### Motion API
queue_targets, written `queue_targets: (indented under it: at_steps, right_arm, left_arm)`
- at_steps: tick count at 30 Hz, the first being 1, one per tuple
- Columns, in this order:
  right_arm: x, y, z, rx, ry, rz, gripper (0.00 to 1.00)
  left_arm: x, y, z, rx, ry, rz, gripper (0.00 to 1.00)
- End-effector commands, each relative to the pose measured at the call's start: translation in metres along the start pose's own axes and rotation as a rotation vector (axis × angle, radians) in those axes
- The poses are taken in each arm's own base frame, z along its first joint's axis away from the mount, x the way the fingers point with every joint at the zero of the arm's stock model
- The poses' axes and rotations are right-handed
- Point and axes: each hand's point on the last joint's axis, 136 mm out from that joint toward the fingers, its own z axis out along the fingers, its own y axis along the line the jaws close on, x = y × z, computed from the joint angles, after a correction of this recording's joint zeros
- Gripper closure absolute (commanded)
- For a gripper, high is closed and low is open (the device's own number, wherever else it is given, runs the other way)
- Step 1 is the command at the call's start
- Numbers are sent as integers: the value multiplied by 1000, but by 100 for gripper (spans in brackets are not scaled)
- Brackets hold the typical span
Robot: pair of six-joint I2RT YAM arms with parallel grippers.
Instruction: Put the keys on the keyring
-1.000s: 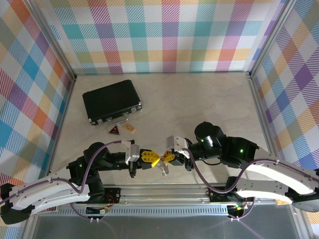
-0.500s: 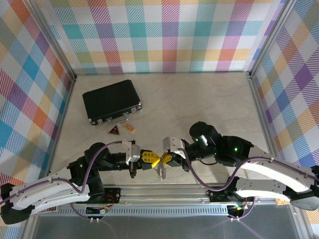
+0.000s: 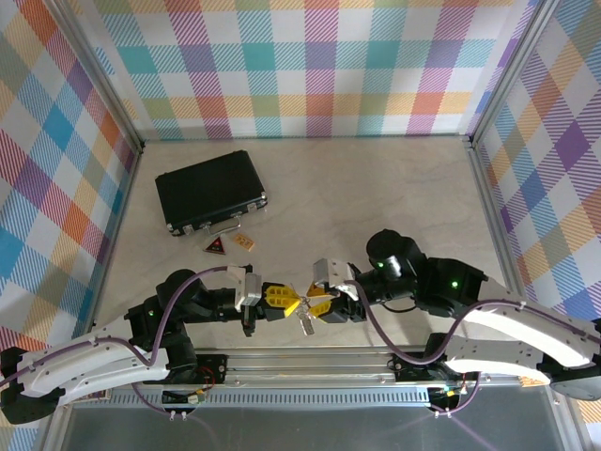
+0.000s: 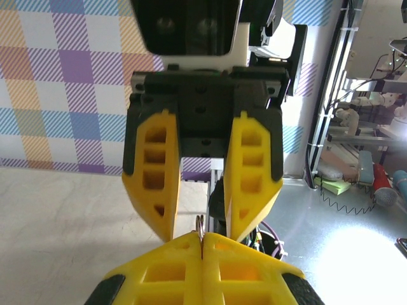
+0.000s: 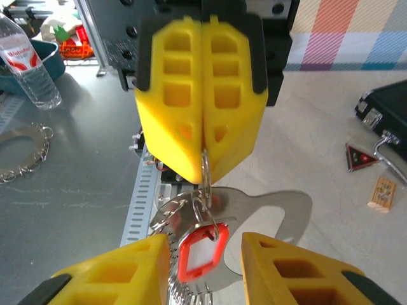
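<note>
The step in hand looks like the threading itself: the left gripper [image 5: 203, 166] presents the keyring [image 5: 205, 181] while the right gripper [image 5: 203, 240] comes in for the red-tagged key [image 5: 198, 246]. To do it well, the right gripper should close squarely on the flat of the key's tag, not on the wire, so that the tag cannot swivel. It should then work the key along the ring in small moves against a rigid pinch from the left gripper. A pull away from the left gripper would likely drag the thin wire out of its tips. The left gripper is fully closed, its yellow tips pinching the top of the keyring, which hangs straight below it over the table [image 5: 305, 127]. The key dangles just below the left gripper's tips, caught among the wire loops; whether it is fully threaded on I cannot tell. The right gripper faces the left gripper head-on, partly open and gripping nothing. Its fingers stand either side of the key's tag, just below the left gripper, not visibly touching it.
</note>
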Motion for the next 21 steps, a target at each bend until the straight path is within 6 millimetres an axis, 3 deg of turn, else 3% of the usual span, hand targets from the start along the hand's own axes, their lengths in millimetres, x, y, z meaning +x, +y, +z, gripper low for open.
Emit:
queue_targets:
  at_steps: [1,15,21]
  right_arm:
    - [-12,0,-2,5,-55,-23,66]
    - [-20,-1,8,-13,-111,-24,72]
    - [-17,-1,12,-22,-99,-20,83]
  left_arm:
    - [-21,-4,-4,11,-66,41,100]
    - [-22,-6,-4,24,-74,38,100]
    - [-20,-6,-5,22,-73,35,100]
